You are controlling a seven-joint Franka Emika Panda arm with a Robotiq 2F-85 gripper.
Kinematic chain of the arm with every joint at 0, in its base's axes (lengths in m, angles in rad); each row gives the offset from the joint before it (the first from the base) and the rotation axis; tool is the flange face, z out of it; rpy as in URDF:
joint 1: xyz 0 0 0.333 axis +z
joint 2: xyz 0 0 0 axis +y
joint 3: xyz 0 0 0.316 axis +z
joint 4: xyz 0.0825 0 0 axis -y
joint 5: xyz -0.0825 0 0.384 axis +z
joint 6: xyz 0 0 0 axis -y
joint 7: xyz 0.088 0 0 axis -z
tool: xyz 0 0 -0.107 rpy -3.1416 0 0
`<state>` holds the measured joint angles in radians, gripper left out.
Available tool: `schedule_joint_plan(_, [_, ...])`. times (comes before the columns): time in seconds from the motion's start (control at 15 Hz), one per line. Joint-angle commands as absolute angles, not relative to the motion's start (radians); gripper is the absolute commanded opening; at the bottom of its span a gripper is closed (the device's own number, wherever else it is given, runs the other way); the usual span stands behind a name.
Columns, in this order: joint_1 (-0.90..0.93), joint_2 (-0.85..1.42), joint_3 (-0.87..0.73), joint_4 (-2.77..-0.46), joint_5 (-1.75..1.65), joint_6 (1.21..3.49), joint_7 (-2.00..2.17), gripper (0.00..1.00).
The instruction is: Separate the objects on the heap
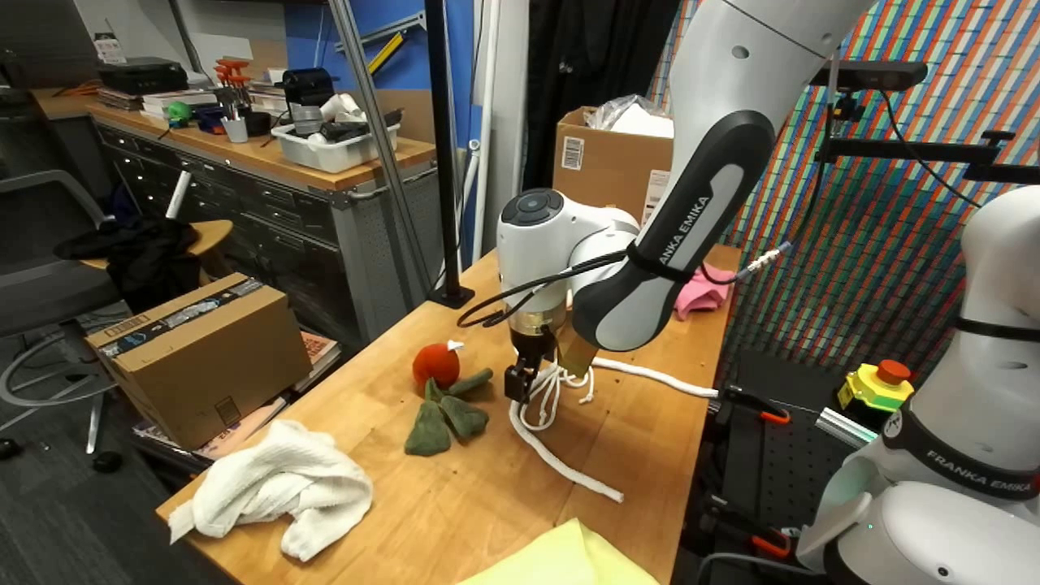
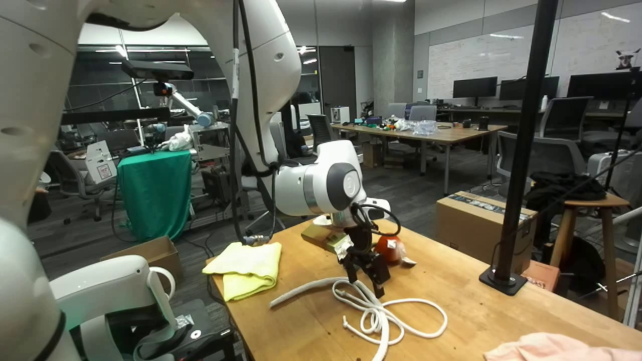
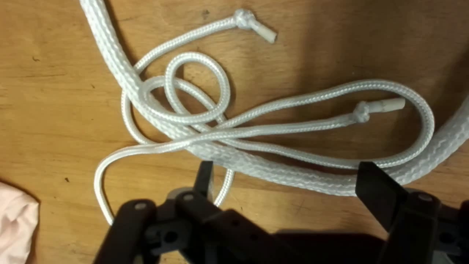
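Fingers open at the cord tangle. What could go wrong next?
Closing now might pinch the thin cord along with the thick cord; they lie close together by the open fingers. Lifting either would likely drag the other: in the wrist view, the thin cord's loops cross the thick cord repeatedly.

My remote arm (image 1: 695, 213): white, black-and-grey panel (image 1: 735, 154), FRANKA EMIKA lettering (image 1: 980, 477)
Cables (image 2: 233, 150): black, strapped on
Gripper (image 3: 285, 174): black, round screws (image 3: 425, 197)
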<state>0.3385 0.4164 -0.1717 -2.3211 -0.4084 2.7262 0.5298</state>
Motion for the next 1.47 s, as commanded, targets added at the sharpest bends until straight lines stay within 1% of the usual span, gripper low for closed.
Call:
schedule_joint_plan(0.0, [0.363,0.419,-0.206,-2.314,-0.426,2.721,0.591,1.00])
schedule_joint_plan(0.87, [0.309,0.410,-0.183,-2.354,-0.370,2.692,0.604,1.00])
schedule_joint_plan(1.4, [0.275,0.416,-0.145,-2.376,-0.268,2.692,0.590,1.00])
